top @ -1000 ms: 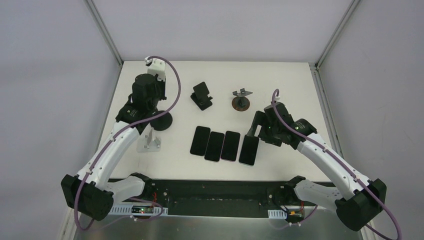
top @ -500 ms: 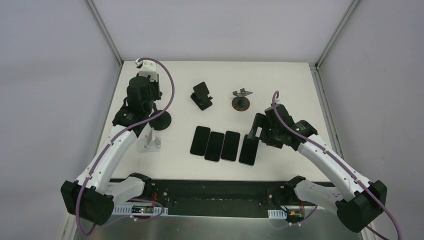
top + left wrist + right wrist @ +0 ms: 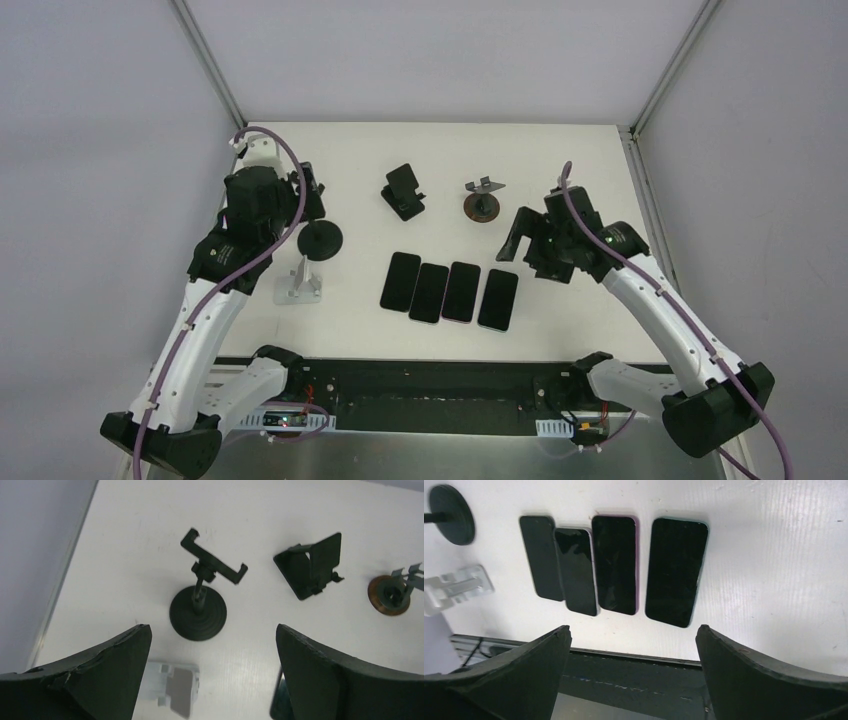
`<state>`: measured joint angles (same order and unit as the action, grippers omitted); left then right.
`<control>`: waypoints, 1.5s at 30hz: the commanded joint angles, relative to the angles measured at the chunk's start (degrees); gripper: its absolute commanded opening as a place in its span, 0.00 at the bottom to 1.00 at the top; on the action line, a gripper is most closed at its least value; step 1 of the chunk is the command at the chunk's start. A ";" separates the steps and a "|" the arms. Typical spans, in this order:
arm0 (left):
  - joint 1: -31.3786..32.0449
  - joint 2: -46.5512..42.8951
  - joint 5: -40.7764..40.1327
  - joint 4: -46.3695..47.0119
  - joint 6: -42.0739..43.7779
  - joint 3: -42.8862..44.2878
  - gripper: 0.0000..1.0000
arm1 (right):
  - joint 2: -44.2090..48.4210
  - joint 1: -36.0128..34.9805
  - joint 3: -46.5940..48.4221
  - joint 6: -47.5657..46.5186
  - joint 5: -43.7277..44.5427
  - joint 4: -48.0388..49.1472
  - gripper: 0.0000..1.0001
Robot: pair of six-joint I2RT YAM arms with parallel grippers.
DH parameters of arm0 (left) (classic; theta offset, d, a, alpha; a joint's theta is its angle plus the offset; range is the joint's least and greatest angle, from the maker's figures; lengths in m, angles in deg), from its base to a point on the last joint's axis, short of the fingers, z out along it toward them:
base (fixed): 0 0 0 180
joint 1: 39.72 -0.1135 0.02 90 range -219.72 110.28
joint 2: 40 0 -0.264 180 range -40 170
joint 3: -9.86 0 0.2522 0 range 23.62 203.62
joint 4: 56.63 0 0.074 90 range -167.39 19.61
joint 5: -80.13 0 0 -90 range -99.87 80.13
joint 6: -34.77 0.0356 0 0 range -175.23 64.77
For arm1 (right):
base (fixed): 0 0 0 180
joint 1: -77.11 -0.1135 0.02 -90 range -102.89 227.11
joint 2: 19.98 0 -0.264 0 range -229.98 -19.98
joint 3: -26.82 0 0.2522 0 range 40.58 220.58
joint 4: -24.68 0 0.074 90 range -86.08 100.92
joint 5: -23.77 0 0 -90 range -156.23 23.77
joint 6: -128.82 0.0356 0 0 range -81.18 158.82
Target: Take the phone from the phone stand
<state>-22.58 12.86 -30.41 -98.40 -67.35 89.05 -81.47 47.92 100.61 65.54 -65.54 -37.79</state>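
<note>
Several dark phones lie flat in a row on the white table (image 3: 360, 330); the rightmost phone (image 3: 498, 299) (image 3: 676, 570) is beside a purple-edged one (image 3: 614, 562). Every phone stand is bare: a black clamp stand on a round base (image 3: 322, 238) (image 3: 200, 605), a white stand (image 3: 298, 283) (image 3: 172, 687), a black folding stand (image 3: 403, 192) (image 3: 310, 565) and a brown-based stand (image 3: 483, 203) (image 3: 392, 592). My left gripper (image 3: 305, 190) (image 3: 211, 628) hangs open above the clamp stand. Behind the rightmost phone hovers my right gripper (image 3: 518, 240) (image 3: 632, 628), open and holding nothing.
Grey walls with metal posts close in the table at the back and sides. A black rail (image 3: 430, 385) (image 3: 634, 670) with the arm bases runs along the near edge. The round base (image 3: 451, 514) and white stand (image 3: 456, 587) also show in the right wrist view.
My right gripper was already open and still hovers near the rightmost phone, which stays flat. My left gripper opened and drew away from the clamp stand, to the left and toward the near edge.
</note>
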 commanded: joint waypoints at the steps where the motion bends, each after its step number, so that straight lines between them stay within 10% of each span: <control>1: -0.45 -3.55 5.41 -10.28 -7.48 -0.37 0.99 | -1.82 6.47 4.94 0.16 -11.50 -3.35 1.00; 9: -0.49 -12.22 7.07 -13.39 -11.07 -6.87 0.99 | 5.19 19.85 6.74 3.12 -10.14 2.36 1.00; 25: -0.45 -20.38 2.65 -15.47 -11.25 -14.36 0.99 | 32.48 20.64 -11.84 -6.51 7.88 28.32 1.00; 45: -0.45 -25.34 4.54 -15.41 -9.48 -16.22 0.99 | 42.13 20.66 -14.73 -13.98 9.92 24.45 1.00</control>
<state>-22.58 -11.75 -25.88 -113.81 -78.15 72.94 -40.86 68.32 85.82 52.87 -56.36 -13.86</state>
